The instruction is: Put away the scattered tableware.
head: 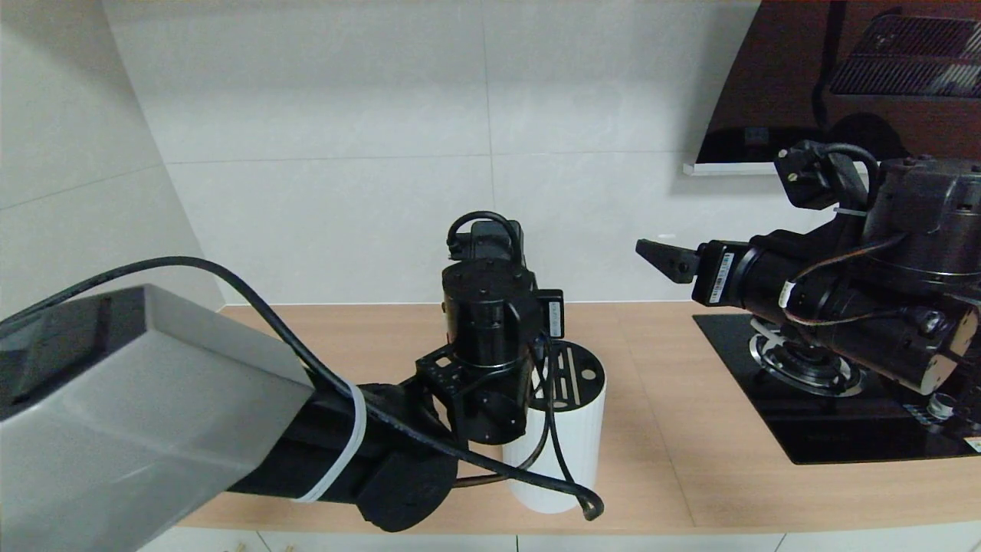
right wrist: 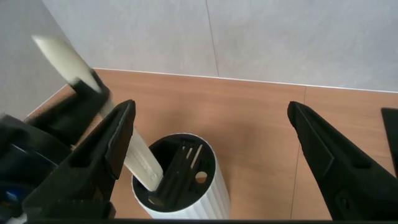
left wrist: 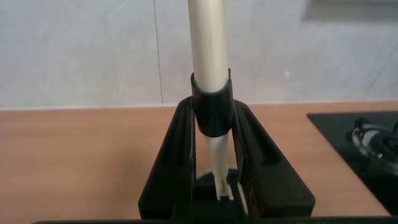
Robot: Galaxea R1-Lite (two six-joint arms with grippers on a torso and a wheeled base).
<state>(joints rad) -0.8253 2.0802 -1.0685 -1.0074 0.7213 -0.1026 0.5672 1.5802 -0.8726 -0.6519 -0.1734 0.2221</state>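
- L gripper [left wrist: 214, 118]: black fingers clamped on cream utensil [left wrist: 208, 43] at its black collar; gripper sits directly above the utensil holder [head: 563, 452].
- Cream utensil: smooth round handle, black band partway down, flat pale blade-like lower part. Lower end is in a slot of the holder's top.
- Utensil holder: white cylinder, faintly ribbed wall, black top w/ narrow slots + one round hole. Stands near front edge of countertop [head: 659, 399].
- R gripper [right wrist: 210, 107]: wedge-shaped black fingers spread wide, nothing between them. Held above the counter, to the right of the holder, well apart from it.
- Countertop: light wood-look, matte, flat.
- Cooktop [head: 736, 360]: glossy black glass set into counter at right; round metal burner [head: 797, 364].
- Wall tiles [head: 345, 115]: lg, white, slight sheen. Dark glossy range hood [head: 766, 92] upper right.
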